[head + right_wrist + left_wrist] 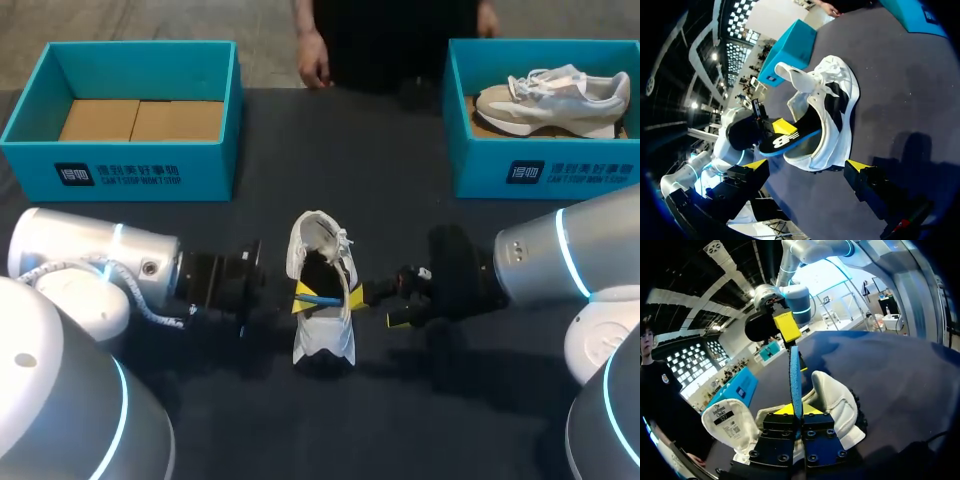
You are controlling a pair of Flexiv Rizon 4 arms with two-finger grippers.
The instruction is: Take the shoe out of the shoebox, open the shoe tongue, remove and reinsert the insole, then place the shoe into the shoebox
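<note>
So the white lace-up sneaker (320,238) sits out on the dark table (250,420), roughly in the middle between both arms and well apart from the two boxes at the far edge. It's standing upright on its sole, toe toward the far edge and opening facing up. The padded white tongue (790,75) is folded way out, and its label side shows in the left wrist view.

The left gripper (796,410) has its yellow tips pressed in on the thin black insole with the blue edge (785,141), pinching it flat from both sides. From that wrist the insole shows edge-on, a blue strip standing up ahead of the fingers. From the right wrist you see it slanting out of the shoe's opening, with one end inside the shoe as far as I can tell.

The right gripper (806,165) is just beside the sneaker, fingers spread wide and holding nothing. The shoe is ahead of them, not between them. Can't tell from overhead whether one tip touches the shoe.

At the back, the teal cardboard shoebox on the left (140,170) shows its brown cardboard floor. The matching teal shoebox on the right (540,170) has a beige-and-white sneaker (550,100) lying in it.
</note>
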